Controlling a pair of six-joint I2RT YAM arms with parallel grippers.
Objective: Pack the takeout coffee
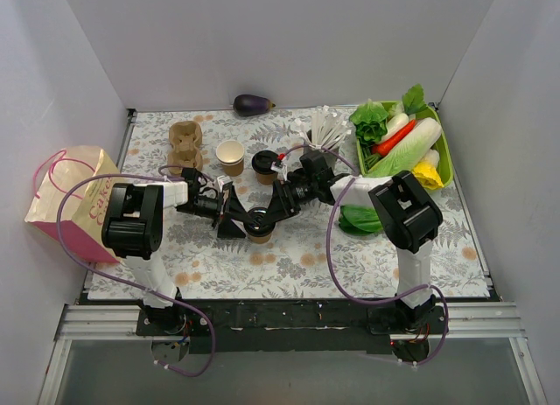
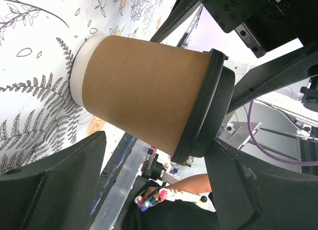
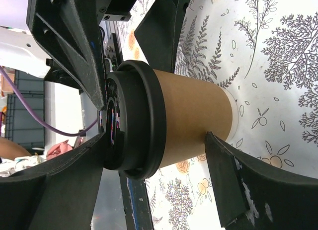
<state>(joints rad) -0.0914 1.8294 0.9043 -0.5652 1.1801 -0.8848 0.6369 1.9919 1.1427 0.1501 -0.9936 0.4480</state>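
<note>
Centrally, lidded takeout coffee, basket of vegetables

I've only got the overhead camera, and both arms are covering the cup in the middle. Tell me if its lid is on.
Observer: It is. The left wrist view shows the brown cup with its black lid on top.
Operator: Report whether it's standing or tipped.
Observer: Standing. In the right wrist view its base sits on the flowered cloth.
Operator: Say whether either hand has it.
Observer: The right hand, as far as I can see. The left hand is open and the right hand is closed on it, with the cup showing between their fingers.
</note>
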